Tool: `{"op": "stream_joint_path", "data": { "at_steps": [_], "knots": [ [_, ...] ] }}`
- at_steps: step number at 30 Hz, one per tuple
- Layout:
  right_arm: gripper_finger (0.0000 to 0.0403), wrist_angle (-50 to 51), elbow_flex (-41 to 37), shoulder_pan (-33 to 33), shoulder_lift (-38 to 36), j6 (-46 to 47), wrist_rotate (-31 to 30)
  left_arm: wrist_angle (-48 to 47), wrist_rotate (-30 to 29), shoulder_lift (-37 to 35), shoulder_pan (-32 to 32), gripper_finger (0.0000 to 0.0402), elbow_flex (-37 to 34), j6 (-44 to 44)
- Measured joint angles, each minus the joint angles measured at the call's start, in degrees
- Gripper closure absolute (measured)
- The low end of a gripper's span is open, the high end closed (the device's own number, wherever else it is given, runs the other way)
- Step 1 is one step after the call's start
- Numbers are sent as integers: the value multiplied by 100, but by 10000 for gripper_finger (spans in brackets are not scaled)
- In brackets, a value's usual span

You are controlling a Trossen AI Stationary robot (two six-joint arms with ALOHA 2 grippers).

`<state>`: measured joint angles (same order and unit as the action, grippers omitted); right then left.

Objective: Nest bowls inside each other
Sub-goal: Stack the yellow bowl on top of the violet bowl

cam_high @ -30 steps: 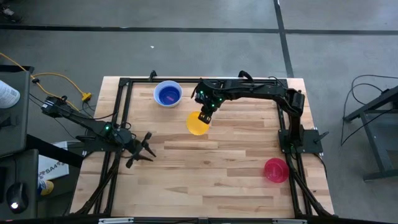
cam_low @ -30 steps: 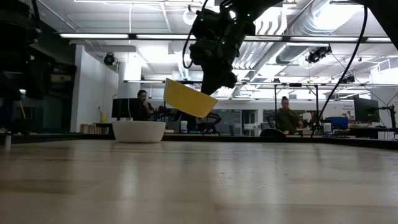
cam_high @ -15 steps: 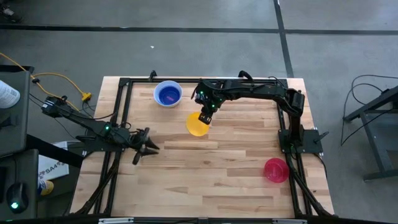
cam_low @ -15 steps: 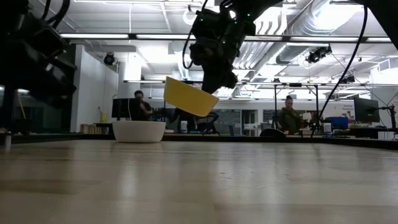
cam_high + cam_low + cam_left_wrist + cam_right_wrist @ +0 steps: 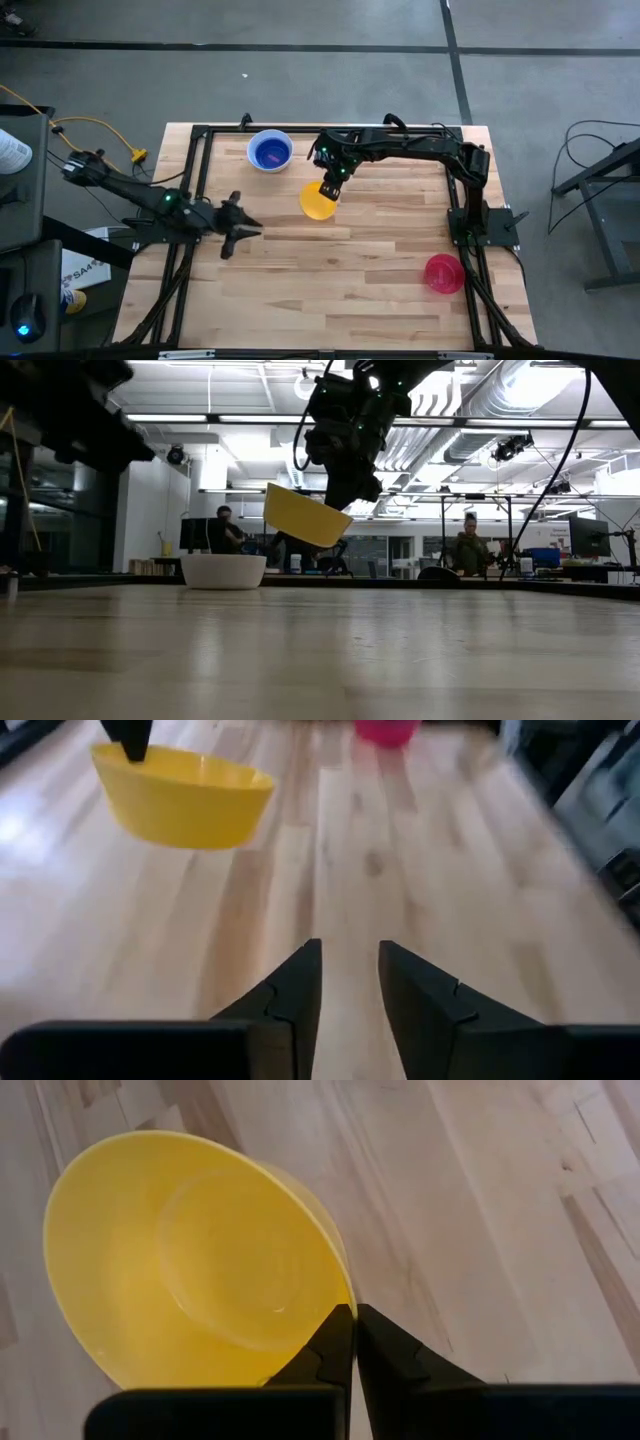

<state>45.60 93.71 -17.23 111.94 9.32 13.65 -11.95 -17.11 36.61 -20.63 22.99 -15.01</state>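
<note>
My right gripper (image 5: 329,186) is shut on a yellow bowl (image 5: 318,200), which hangs above the middle of the table's far half; the bowl (image 5: 305,517) is tilted and clear of the wood. A white bowl (image 5: 223,571) with a blue bowl (image 5: 270,153) inside it rests on its base near the far edge. Near the right front edge a red-pink bowl (image 5: 443,272) stands on the table. At the table's left side my left gripper (image 5: 240,226) stands raised and open, with nothing between its fingers (image 5: 300,982). My right gripper pinches the yellow bowl's rim (image 5: 343,1294) between its two fingers, one finger inside the bowl and one outside. The fingers come slanting down from above. The bowl is lifted clear and hangs tilted below them.
A dark frame (image 5: 200,135) runs along the table's left, far and right sides. Bare wood (image 5: 340,290) fills the table's near half between the two arms. Beyond the far edge, people sit at desks (image 5: 465,550).
My left gripper has risen from the table, rolled about its own axis and gone a little toward the table's right and far edges. The gap between its fingers looks unchanged. My right gripper and the yellow bowl have kept still.
</note>
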Motion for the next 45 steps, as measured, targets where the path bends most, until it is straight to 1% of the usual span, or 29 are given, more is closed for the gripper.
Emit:
{"op": "stream_joint_path", "data": {
  "at_steps": [4,7,10,12,15,19,29,34,38,45],
  "knots": [
    [399,0,0,0,0,-7,1,-437,-4,1056,281,297,833,887],
    [399,2,0,0,0,-7,1,-456,-22,1975,480,297,1268,1562],
    [399,57,0,0,0,-8,5,-513,-23,2750,597,297,1719,2177],
    [399,126,0,0,-2,-7,55,-515,-61,3106,604,297,2041,2605],
    [399,263,0,0,-2,-5,217,-597,-316,3532,599,297,2506,3113],
    [399,397,0,0,-2,-7,293,-757,-441,3779,602,297,2967,3437],
    [399,420,0,36,-2,-7,340,-758,-484,4174,602,297,3222,4612],
    [399,450,0,178,-2,-7,406,-414,-567,4504,602,297,3393,5215],
    [399,429,0,303,-2,-7,459,-442,-635,4701,604,297,3525,5417],
    [399,386,0,431,-2,-11,450,-464,-609,4701,604,297,3529,5508]
  ]
}}
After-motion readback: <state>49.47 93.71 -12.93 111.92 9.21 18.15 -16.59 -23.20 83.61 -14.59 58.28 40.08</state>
